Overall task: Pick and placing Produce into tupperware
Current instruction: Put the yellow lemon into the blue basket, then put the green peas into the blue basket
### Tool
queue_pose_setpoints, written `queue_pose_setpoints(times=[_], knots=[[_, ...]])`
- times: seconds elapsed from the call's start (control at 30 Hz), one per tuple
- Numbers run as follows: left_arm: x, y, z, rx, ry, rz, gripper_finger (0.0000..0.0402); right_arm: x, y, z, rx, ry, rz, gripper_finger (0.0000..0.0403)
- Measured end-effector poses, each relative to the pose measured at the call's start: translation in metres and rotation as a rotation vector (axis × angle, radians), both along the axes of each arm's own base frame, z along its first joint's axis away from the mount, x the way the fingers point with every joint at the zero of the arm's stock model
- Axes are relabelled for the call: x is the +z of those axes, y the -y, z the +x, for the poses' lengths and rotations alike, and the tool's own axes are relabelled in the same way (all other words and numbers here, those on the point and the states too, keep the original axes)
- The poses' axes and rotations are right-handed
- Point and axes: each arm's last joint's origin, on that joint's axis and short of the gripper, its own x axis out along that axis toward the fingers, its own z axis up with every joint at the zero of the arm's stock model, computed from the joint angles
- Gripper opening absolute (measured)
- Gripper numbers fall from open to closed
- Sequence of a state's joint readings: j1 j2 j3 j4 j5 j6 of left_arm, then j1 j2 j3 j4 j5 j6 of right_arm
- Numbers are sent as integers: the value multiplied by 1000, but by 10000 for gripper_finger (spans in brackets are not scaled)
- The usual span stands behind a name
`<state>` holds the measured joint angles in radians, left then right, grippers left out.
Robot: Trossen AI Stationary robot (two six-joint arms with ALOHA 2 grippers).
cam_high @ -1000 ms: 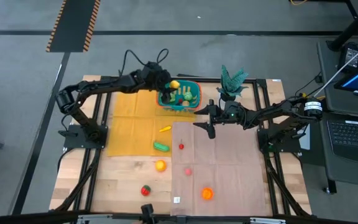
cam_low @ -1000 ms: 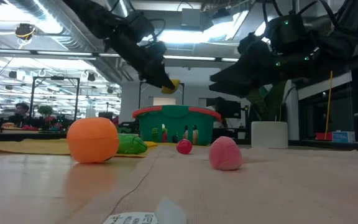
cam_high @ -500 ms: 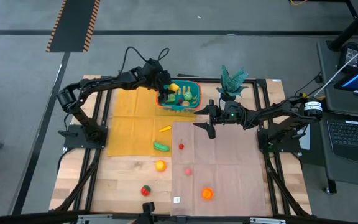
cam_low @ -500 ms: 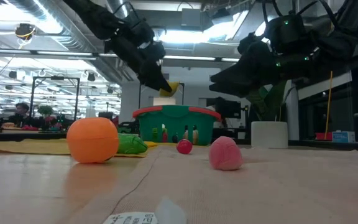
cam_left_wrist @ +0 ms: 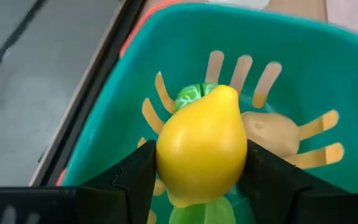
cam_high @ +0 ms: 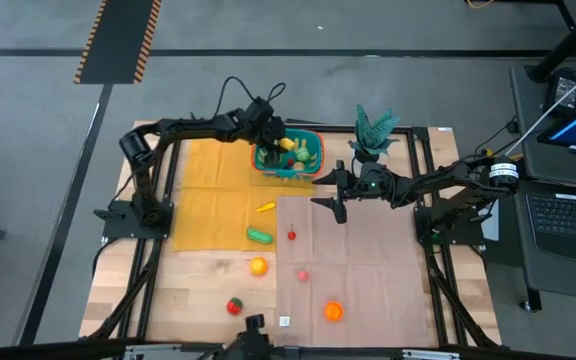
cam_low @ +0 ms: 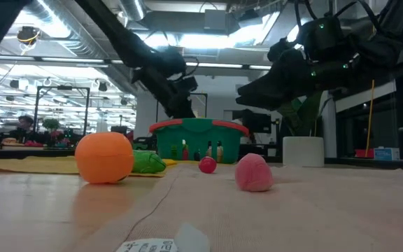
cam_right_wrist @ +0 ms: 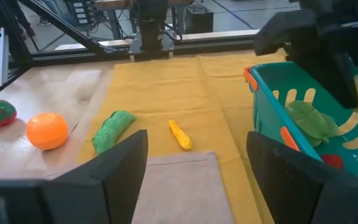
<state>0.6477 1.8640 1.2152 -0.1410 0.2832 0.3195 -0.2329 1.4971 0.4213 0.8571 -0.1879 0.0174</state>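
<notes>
The left gripper (cam_left_wrist: 201,180) hangs just over the teal tupperware (cam_high: 289,155) at the far side of the tabletop (cam_high: 198,290), its jaws closed on a yellow lemon (cam_left_wrist: 202,144) that sits inside the container's walls, above a green piece and a pale one already in there. To do this well, I'd lower it a touch more so the lemon is nearly on the pile, then part the jaws cleanly and lift straight up, so nothing rolls back over the orange-red rim or tips the basket. The right gripper (cam_high: 334,205) waits in the air beside the tupperware's near corner, jaws standing open and empty. Still out on the surface are an orange fruit (cam_right_wrist: 46,130), a green vegetable (cam_right_wrist: 111,129), a small yellow piece (cam_right_wrist: 180,134), a red one (cam_high: 234,306) and others. The tupperware stands on a mustard cloth (cam_high: 208,190), with a tan cloth (cam_high: 368,270) alongside over bare wood. A potted plant (cam_high: 372,130) stands nearby. Beyond, I see a lit workshop with desks and a person seated far off.
</notes>
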Motion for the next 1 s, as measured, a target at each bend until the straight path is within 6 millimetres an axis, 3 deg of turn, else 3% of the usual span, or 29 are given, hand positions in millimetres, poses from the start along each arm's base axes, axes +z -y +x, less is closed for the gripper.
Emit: queue_pose_setpoints(times=[0.27,0.5,0.63,0.8,1.0], knots=[[-9,-4,7,-3,-72,-43,196,-2,0,0,0,-16,4,275],[-10,1,9,17,-120,-23,293,-2,0,0,0,-17,1,275],[-9,4,11,11,-118,-19,316,-2,0,0,0,-17,2,275],[9,9,7,5,-88,-1,319,-1,0,0,0,-15,4,275],[65,21,-8,-16,39,62,314,-1,0,0,-3,-11,10,275]])
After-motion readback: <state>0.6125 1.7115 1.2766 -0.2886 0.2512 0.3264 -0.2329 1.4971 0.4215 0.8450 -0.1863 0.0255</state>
